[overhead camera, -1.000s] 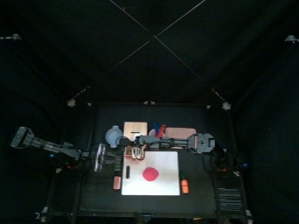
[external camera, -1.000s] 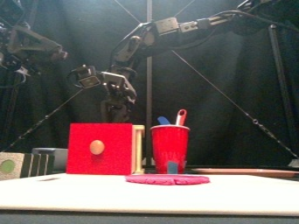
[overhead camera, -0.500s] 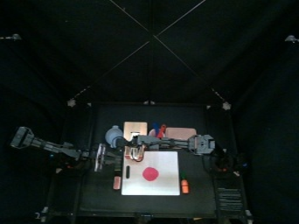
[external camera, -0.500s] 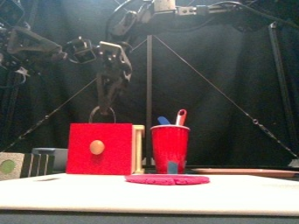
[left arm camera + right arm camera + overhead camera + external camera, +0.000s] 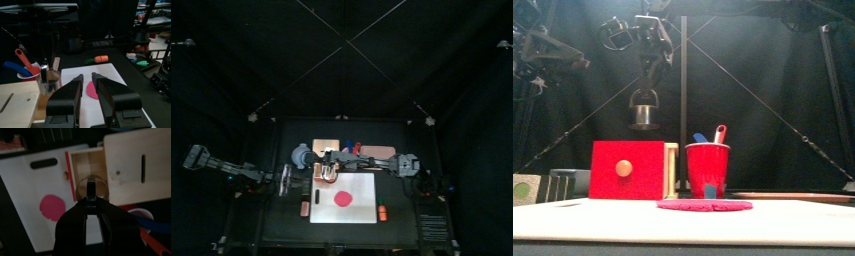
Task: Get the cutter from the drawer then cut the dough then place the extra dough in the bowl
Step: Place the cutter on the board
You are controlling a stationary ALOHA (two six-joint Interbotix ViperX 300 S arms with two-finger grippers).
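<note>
The round metal cutter (image 5: 644,112) hangs by its wire handle high above the wooden box, and my right gripper (image 5: 647,80) is shut on that handle. From the right wrist the cutter (image 5: 91,182) shows over the open drawer (image 5: 85,167) with its red front (image 5: 627,170). The flat red dough (image 5: 344,199) lies on the white cutting board (image 5: 365,183). My left gripper (image 5: 87,80) rests open at the board's left side, apart from the dough (image 5: 92,90). The blue-grey bowl (image 5: 301,155) stands left of the box.
A red cup (image 5: 707,170) with a blue and a red toy knife stands right of the box. Orange toy foods lie by the board's left (image 5: 305,208) and right (image 5: 382,213) edges. A green toy (image 5: 141,63) lies off the board.
My right gripper has risen straight up with the cutter, from just above the box to well over it. The left arm has not moved.
</note>
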